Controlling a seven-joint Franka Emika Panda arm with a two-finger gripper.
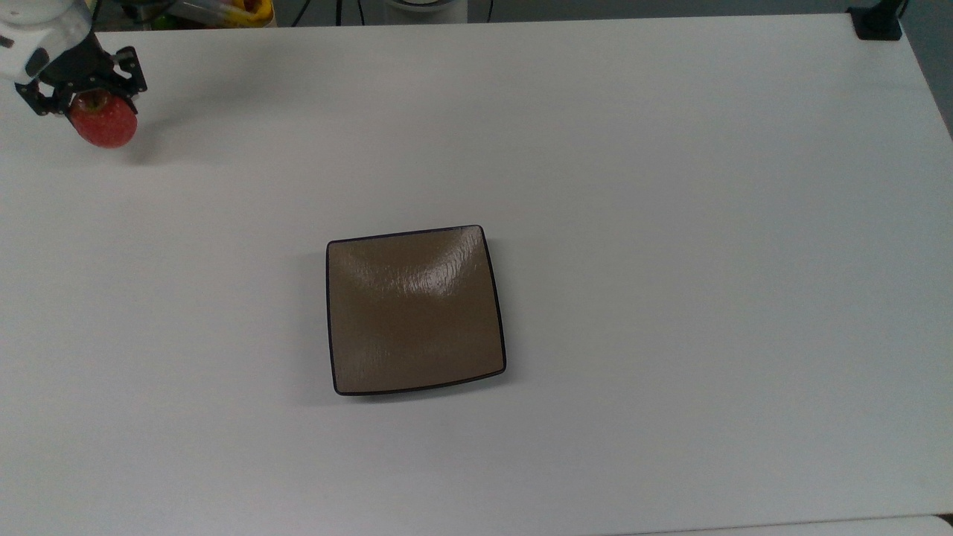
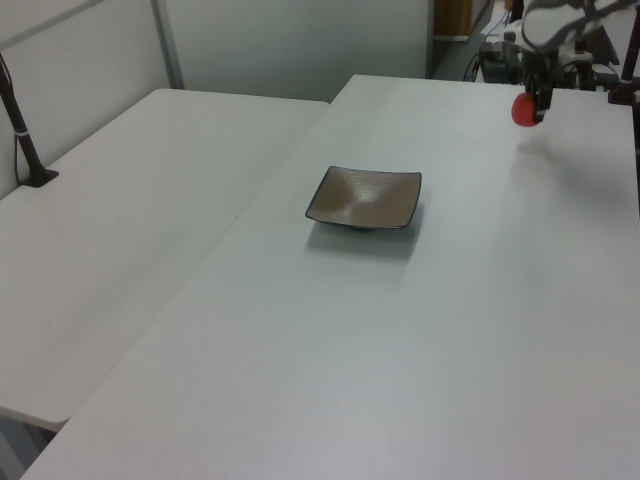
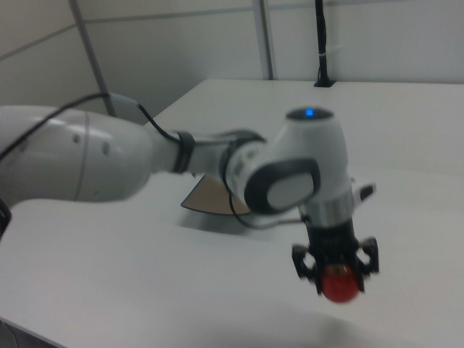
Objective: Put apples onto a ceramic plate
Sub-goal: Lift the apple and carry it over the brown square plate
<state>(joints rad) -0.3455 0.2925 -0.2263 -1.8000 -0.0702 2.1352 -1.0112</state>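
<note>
1. A brown square plate (image 1: 415, 310) sits near the middle of a white table (image 1: 670, 223).
2. Well away from the plate, toward the top view's upper left corner, a gripper (image 1: 82, 93) clasps a red apple (image 1: 104, 125).
3. The apple hangs just below the fingers, lifted clear of the table, its shadow beneath.

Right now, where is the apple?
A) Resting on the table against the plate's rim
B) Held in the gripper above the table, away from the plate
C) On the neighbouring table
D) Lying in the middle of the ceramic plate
B: the apple sits between the fingers of the gripper at the top view's upper left, its shadow apart from it on the table, while the ceramic plate holds nothing.
</note>
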